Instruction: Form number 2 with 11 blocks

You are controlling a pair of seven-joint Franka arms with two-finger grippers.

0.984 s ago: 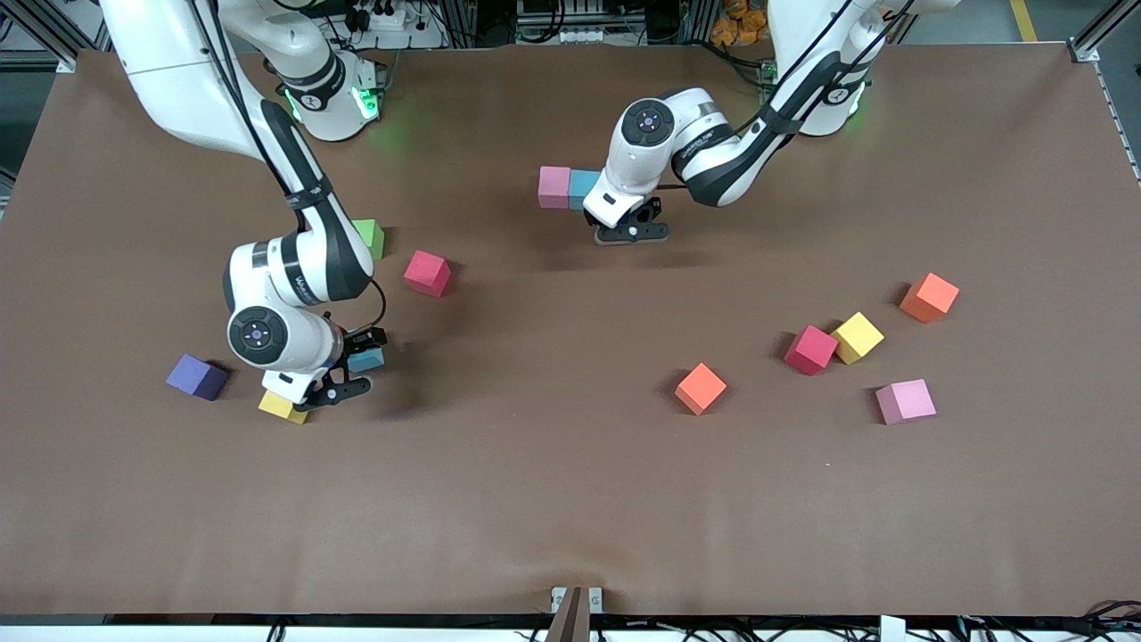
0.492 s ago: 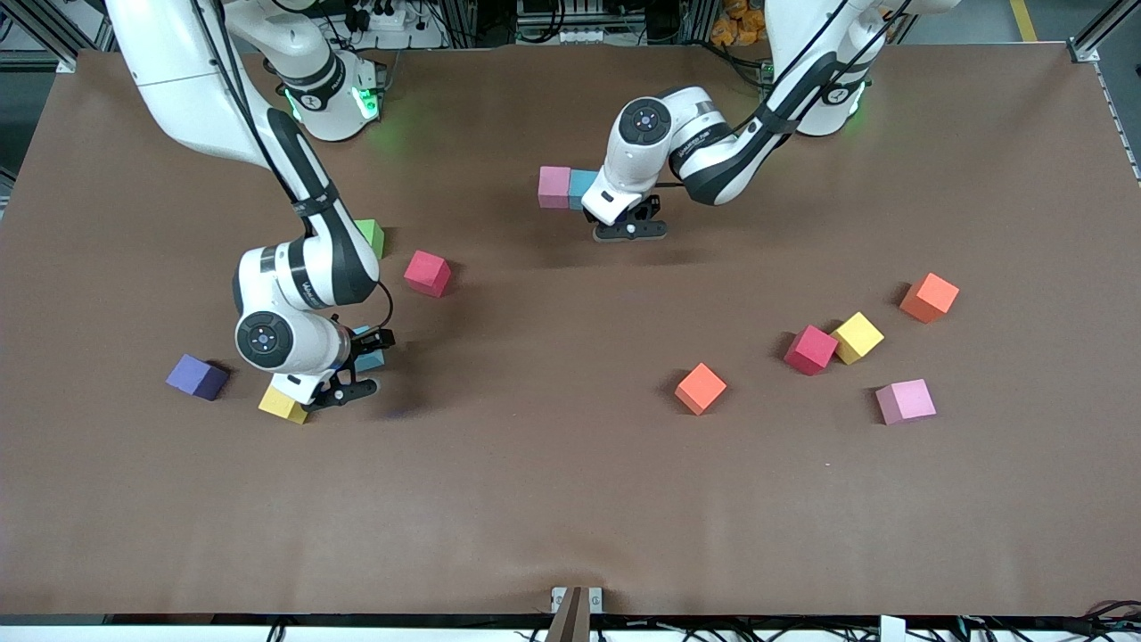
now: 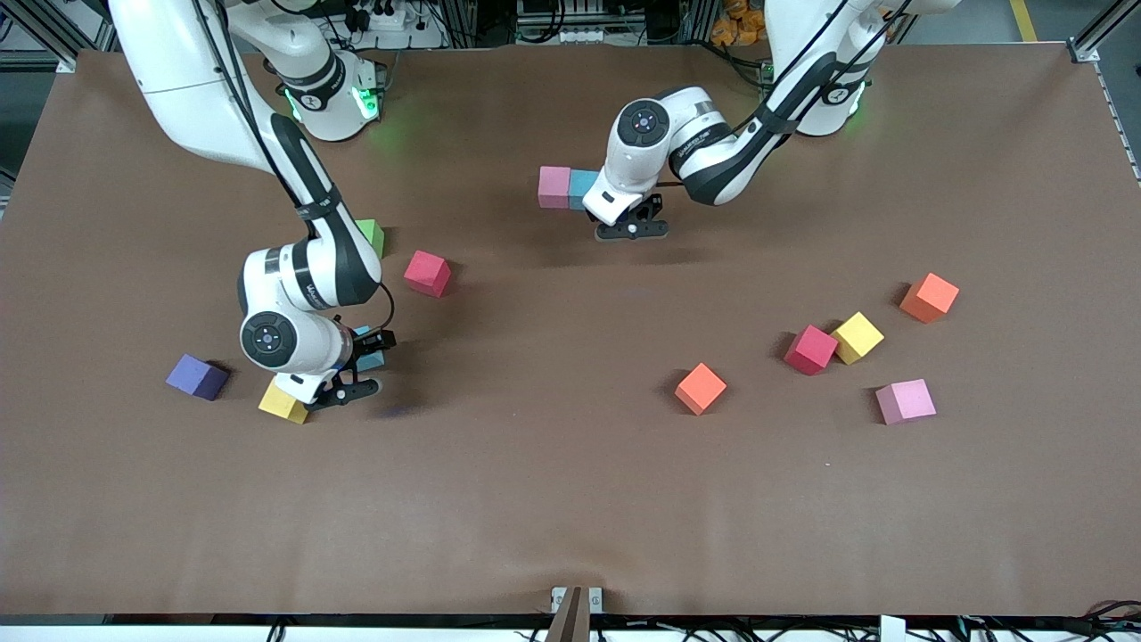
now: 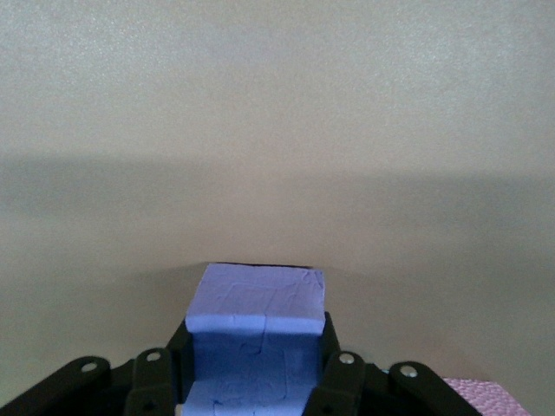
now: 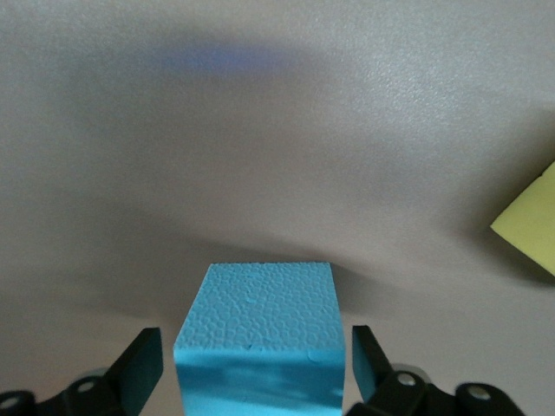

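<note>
Left gripper point(image 4: 256, 394) clamps a purple-blue block point(image 4: 257, 338) beside the pink point(image 3: 554, 186) and blue point(image 3: 583, 186) pair. Right gripper point(image 5: 257, 368), fingers spread, straddles a light-blue block point(image 5: 257, 334) on the tabletop point(image 3: 535, 490) beside a yellow block point(image 3: 283, 403).

The light blue block point(image 5: 257, 334) looked like pebbled matt foam — the brown worktop point(image 3: 535, 499) was matt, faintly grained.

Two blocks point(image 3: 568, 187) touching, others scattered.

Scattered blocks point(image 3: 700, 388) on brown table point(image 3: 535, 499)
</note>
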